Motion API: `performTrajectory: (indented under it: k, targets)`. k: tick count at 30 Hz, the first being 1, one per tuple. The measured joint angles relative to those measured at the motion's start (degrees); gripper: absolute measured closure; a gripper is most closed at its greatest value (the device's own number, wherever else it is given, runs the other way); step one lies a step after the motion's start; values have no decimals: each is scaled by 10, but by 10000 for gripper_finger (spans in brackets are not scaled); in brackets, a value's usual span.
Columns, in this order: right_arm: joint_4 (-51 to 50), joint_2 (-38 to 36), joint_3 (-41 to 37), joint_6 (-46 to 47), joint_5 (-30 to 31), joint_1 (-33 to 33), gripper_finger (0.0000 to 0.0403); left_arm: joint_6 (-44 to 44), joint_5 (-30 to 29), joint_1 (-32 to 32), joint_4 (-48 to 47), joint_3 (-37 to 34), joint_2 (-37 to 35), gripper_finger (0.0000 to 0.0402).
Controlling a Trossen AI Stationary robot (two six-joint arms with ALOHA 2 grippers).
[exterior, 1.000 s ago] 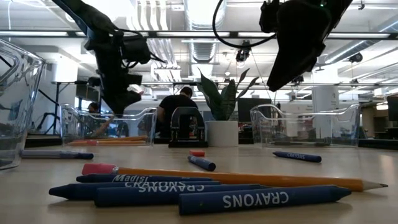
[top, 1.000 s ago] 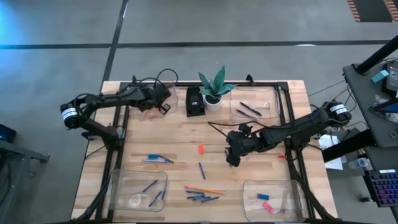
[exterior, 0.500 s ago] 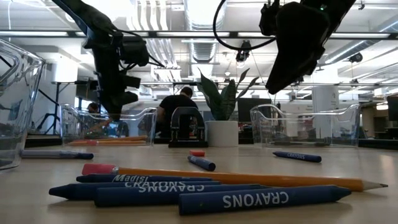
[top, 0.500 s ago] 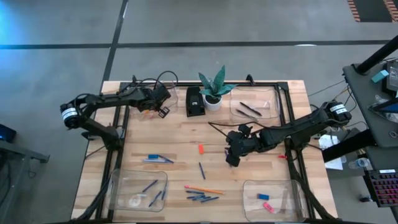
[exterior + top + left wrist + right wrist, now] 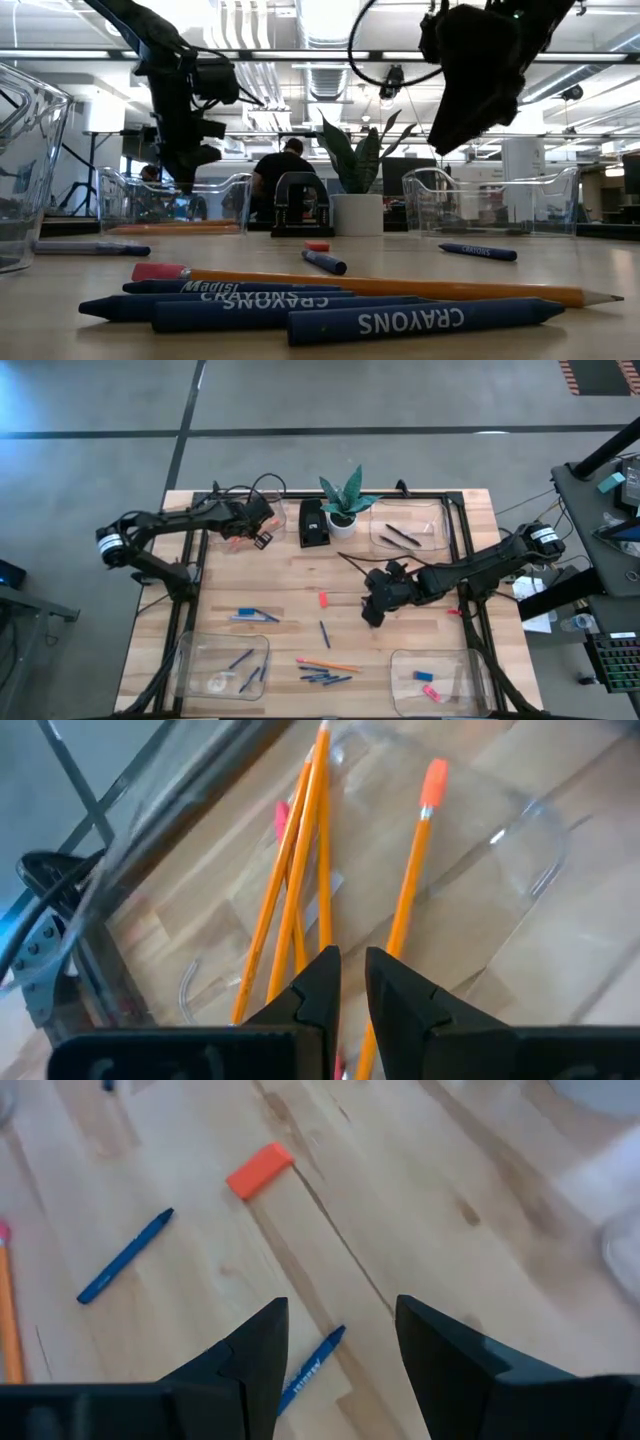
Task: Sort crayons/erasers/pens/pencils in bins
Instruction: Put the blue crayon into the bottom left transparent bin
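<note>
My left gripper (image 5: 258,532) (image 5: 348,982) hovers over the far-left bin (image 5: 222,538), where several orange pencils (image 5: 300,890) lie. Its fingers stand a narrow gap apart and touch nothing. My right gripper (image 5: 372,612) (image 5: 340,1340) is open above mid-table, high over a blue crayon (image 5: 312,1368). A red eraser (image 5: 322,598) (image 5: 258,1170) and another crayon (image 5: 324,632) (image 5: 125,1270) lie to its left. Near the front edge lie one pencil (image 5: 328,663) (image 5: 400,287) and several crayons (image 5: 325,678) (image 5: 300,310). Pens (image 5: 400,538) lie in the far-right bin.
The near-left bin (image 5: 190,660) holds crayons and the near-right bin (image 5: 470,670) holds erasers. Blue-and-white pens (image 5: 250,616) lie left of centre. A black box (image 5: 313,523) and a potted plant (image 5: 343,510) stand at the far edge. A red eraser (image 5: 455,612) sits by the right rail.
In the low view my left gripper has barely moved above the pencil bin. My right gripper has turned slightly in place. The loose things on the table have stayed where they were.
</note>
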Motion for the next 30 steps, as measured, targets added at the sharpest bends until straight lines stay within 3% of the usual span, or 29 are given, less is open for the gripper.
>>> performTrajectory:
  k: [4, 8, 13, 19, 22, 30]
  targets:
    - [1, 0, -22, 75, 1, 4, 227, 0, 35, -1, -24, 21, -27, 364]
    - [20, 0, -51, 150, 0, 12, 227, -31, 133, -13, -14, 32, -74, 364]
    - [82, 12, -75, 178, 0, 24, 227, -60, 209, -84, 48, 31, -127, 364]
    - [90, 69, -53, 183, -1, 26, 227, -75, 208, -224, 135, 31, -160, 364]
    - [79, 102, -37, 192, -5, 26, 227, -79, 177, -288, 170, 31, -168, 364]
    - [56, 185, 5, 213, -35, 26, 227, -105, 123, -396, 234, 30, -171, 364]
